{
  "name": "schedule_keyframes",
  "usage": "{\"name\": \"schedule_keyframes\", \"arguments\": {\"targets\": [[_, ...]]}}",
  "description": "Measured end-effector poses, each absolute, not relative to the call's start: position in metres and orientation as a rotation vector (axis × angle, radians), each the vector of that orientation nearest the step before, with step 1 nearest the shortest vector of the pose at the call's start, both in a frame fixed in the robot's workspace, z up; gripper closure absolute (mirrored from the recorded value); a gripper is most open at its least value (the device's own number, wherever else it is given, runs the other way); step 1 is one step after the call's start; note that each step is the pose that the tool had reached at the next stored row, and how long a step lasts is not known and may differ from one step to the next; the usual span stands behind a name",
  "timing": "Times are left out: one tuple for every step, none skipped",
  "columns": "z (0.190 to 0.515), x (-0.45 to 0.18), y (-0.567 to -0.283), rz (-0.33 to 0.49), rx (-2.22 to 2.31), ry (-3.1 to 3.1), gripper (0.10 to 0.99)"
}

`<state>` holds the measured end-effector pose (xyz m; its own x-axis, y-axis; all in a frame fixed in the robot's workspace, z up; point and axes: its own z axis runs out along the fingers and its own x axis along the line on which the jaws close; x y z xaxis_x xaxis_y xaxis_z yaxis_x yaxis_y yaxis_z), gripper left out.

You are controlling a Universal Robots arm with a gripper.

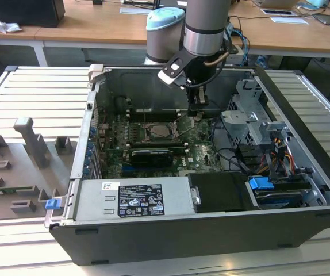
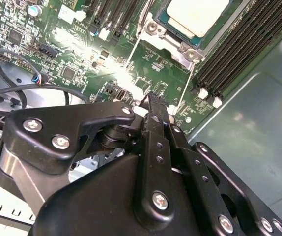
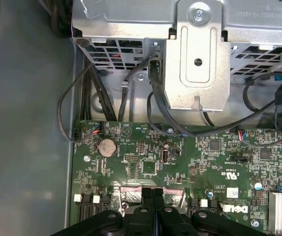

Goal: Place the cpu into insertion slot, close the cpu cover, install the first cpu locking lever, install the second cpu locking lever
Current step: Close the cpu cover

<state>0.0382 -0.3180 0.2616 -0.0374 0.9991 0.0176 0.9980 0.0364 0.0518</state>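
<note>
the end effector [image 1: 196,112] hung inside the open computer case [image 1: 153,230] on the slatted tabletop [image 1: 27,92]; in both wrist views its fingers sat pressed together, with nothing visible between them [image 2: 153,98] [image 3: 152,194]; in the exterior view the insertion slot [image 1: 156,133] lay at about eight o'clock from it, near but apart.

in the second wrist view the cpu [image 2: 197,14] lay flat in that socket, pale face up; a silver frame lay along its edge, though whether it was part of the cpu cover [image 2: 168,42] or of the socket, and whether the cover was fully down, could not be told; a thin metal edge ran over the green motherboard [image 3: 146,147] just beside the fingertips.

the cpu looked light, thin and stiff, with a smooth face that would likely slip under a pinch; its underside is probably fragile, so a hold on two opposite edges seemed safest; the cover looked like rigid sheet metal, best pushed on its rim; the lever seemed springy, best taken at its free end.
</note>
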Motion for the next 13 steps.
{"name": "schedule_keyframes", "arguments": {"targets": [[0.261,0.039,-0.318,0.077,2.163,2.245,0.980],[0.261,0.039,-0.318,0.077,2.163,2.245,0.980],[0.261,0.040,-0.318,0.077,2.163,2.245,0.980],[0.261,0.041,-0.318,0.077,2.163,2.245,0.980],[0.261,0.043,-0.318,0.077,2.163,2.245,0.980],[0.261,0.045,-0.318,0.077,2.163,2.245,0.980],[0.260,0.047,-0.318,0.076,2.163,2.245,0.980],[0.260,0.050,-0.318,0.076,2.164,2.245,0.980],[0.260,0.051,-0.318,0.075,2.164,2.245,0.980],[0.260,0.053,-0.318,0.075,2.164,2.246,0.980],[0.260,0.054,-0.318,0.075,2.164,2.246,0.980],[0.259,0.056,-0.318,0.075,2.164,2.246,0.980],[0.259,0.057,-0.318,0.074,2.164,2.247,0.980]]}}
